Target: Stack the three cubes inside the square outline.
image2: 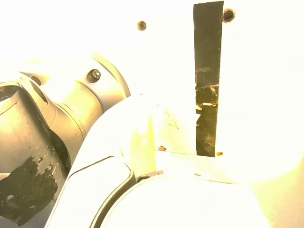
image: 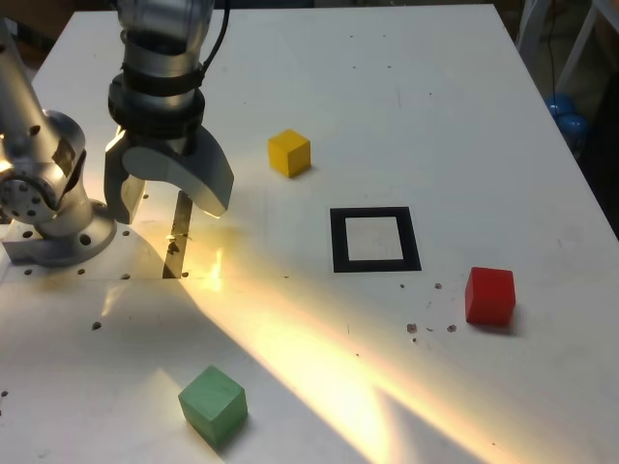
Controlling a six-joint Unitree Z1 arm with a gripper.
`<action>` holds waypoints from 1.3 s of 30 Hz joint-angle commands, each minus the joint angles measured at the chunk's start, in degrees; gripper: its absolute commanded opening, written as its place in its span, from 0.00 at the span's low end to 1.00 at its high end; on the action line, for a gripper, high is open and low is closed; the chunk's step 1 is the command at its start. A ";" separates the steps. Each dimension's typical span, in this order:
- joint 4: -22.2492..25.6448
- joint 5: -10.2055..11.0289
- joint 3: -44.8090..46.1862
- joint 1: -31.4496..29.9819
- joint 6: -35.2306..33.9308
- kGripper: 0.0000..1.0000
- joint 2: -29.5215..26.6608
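Three cubes lie apart on the white table [image: 435, 116] in the exterior view: a yellow cube [image: 289, 153] at the back, a red cube [image: 489, 296] at that view's right, a light green cube [image: 213, 403] near the front. The square outline [image: 374, 239], black with a white centre, lies between yellow and red, with nothing in it. My gripper [image: 166, 203] hangs at the exterior view's left, jaws spread open and empty, well away from every cube. The wrist view shows no cube.
The arm's silver base [image: 44, 208] stands at the exterior view's left edge. A thin dark metal strip [image: 177, 235] lies on the table under the gripper, seen too as the dark strip [image2: 207, 80] in the wrist view. Bright light glares across the table front.
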 commanded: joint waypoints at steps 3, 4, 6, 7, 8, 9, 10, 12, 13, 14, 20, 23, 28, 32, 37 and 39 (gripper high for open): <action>0.19 -0.11 -0.16 0.13 0.13 0.99 0.48; 0.24 -0.13 -0.16 0.13 0.15 0.99 0.46; 0.42 -0.19 -0.21 0.13 0.15 0.99 0.37; 0.53 -0.21 -0.24 0.14 0.16 0.99 0.32; 0.66 -0.24 -0.25 0.14 0.16 0.99 0.27; 0.77 -0.26 -0.28 0.14 0.15 0.99 0.24; 0.87 -0.27 -0.31 0.14 0.15 0.99 0.23; 1.01 -0.27 -0.38 0.14 0.15 0.99 0.24; 1.11 -0.27 -0.48 0.14 0.16 0.99 0.28; 1.30 -0.26 -0.68 0.13 0.16 0.99 0.39; 3.31 0.02 -4.89 -0.93 0.13 0.99 3.10; 4.48 0.08 -8.64 -2.25 -0.10 0.99 5.13; 7.45 -0.13 -17.03 -4.36 -0.80 0.99 9.03; 10.85 -0.38 -25.38 -5.52 -1.05 0.99 13.18; 15.68 -0.70 -35.66 -6.49 -1.07 0.99 18.68; 17.21 -0.82 -39.17 -6.89 -1.07 0.99 20.54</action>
